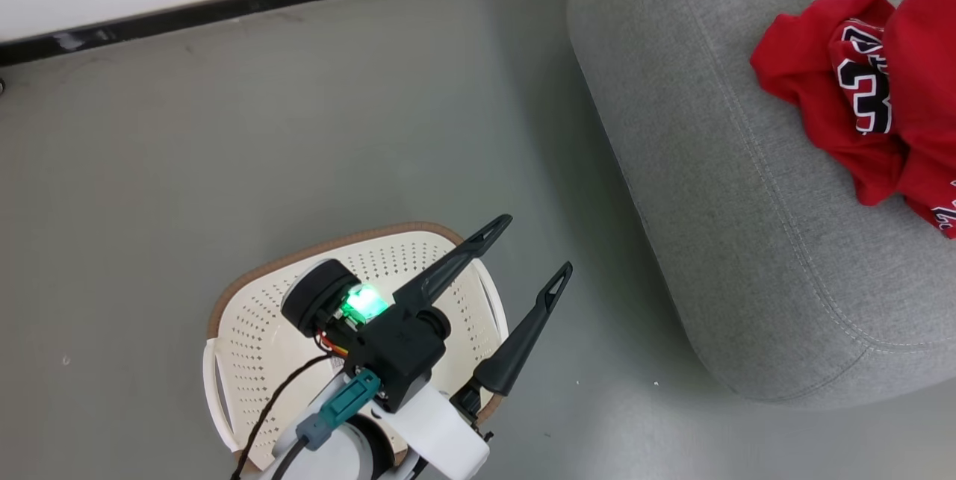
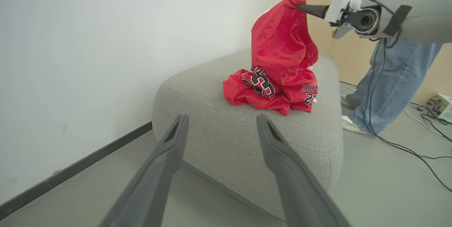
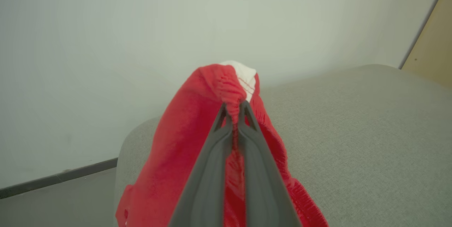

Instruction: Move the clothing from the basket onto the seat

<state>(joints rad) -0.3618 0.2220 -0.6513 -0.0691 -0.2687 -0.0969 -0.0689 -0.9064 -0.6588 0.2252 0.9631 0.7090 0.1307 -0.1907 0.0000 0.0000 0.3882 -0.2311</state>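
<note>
Grey floor, white wall: right gripper pinches clothing heaped on the seat; left gripper gapes wide by the basket.

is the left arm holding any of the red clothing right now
No, the left gripper has its jaws wide apart with nothing between them, and the clothing is over on the seat.

Surroundings: grey floor, white wall, black baseboard.
Person in blue jeans stands on the floor; black cables lie nearby.
</note>
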